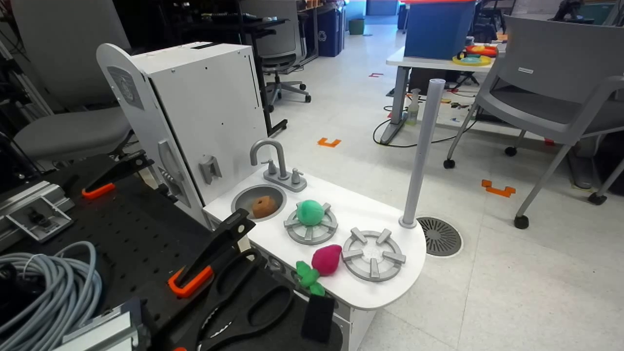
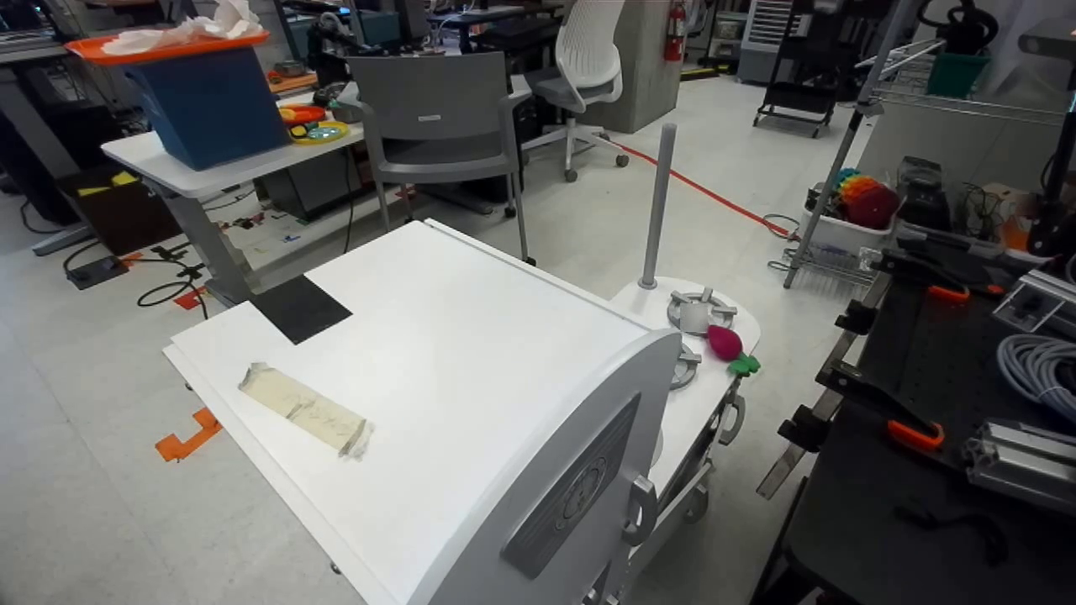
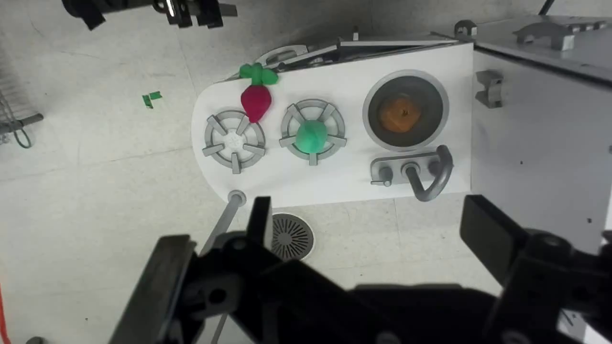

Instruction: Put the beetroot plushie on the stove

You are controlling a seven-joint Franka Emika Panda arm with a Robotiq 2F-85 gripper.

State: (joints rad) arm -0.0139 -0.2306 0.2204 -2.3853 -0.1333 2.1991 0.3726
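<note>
Beetroot plushie: located, not yet gripped

Item: beetroot plushie (image 3: 256,101), magenta with green leaves. Location: white toy-kitchen top (image 3: 351,179), at the front edge, leaves overhanging; tip at the bare burner (image 3: 235,161) of the stove (image 1: 374,267), contact uncertain. Companion burner (image 3: 313,159): occupied by a green ball (image 3: 311,136).

Step in hand, as judged: approach before grasping. Next move should call for centring over the magenta body, lowering, closing, then a short carry onto the bare burner.

Claw (image 3: 370,215): spread wide, holding nothing; no contact seen in the wrist view.
</note>
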